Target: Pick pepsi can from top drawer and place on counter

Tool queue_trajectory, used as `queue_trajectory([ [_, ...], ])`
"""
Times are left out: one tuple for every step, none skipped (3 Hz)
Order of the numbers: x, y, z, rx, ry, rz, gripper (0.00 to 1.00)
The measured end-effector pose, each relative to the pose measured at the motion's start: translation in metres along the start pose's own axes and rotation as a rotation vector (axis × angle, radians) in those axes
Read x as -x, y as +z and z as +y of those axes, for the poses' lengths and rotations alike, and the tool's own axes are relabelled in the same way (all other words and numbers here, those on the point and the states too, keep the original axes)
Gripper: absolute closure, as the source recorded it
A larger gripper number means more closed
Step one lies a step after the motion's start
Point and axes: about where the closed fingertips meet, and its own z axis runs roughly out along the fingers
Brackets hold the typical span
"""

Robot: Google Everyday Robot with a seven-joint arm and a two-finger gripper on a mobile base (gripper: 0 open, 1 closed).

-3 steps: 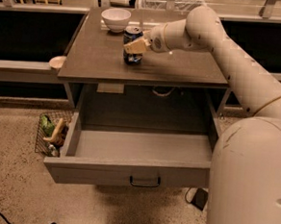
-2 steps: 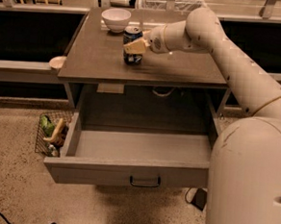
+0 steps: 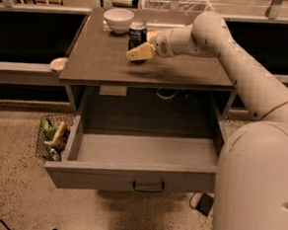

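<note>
The pepsi can (image 3: 137,33) stands upright on the counter (image 3: 181,72), just right of a white bowl. My gripper (image 3: 146,44) reaches in from the right and sits at the can's front right. Its jaws stand apart: one tan finger (image 3: 140,52) lies in front of the can's base, and the other (image 3: 153,35) is to the can's right. The top drawer (image 3: 129,178) is pulled fully out below the counter, and its inside is bare. Its dark handle (image 3: 148,187) is at the centre of the front panel.
A white bowl (image 3: 118,19) sits at the counter's back left. A wire basket (image 3: 53,138) with items stands on the floor left of the drawer. A small plate (image 3: 58,64) rests on the ledge to the left. My arm (image 3: 245,74) spans the counter's right side.
The near finger has slid a little toward the front and away from the can, so more of the can shows. The can has shifted slightly toward the back; the bowl and drawer have stayed put.
</note>
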Motion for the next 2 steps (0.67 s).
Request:
queue_trajectory([
  [-0.002,-0.007,0.001,-0.015,0.01,0.0,0.0],
  [0.001,-0.03,0.006,-0.066,0.008,-0.02,0.0],
])
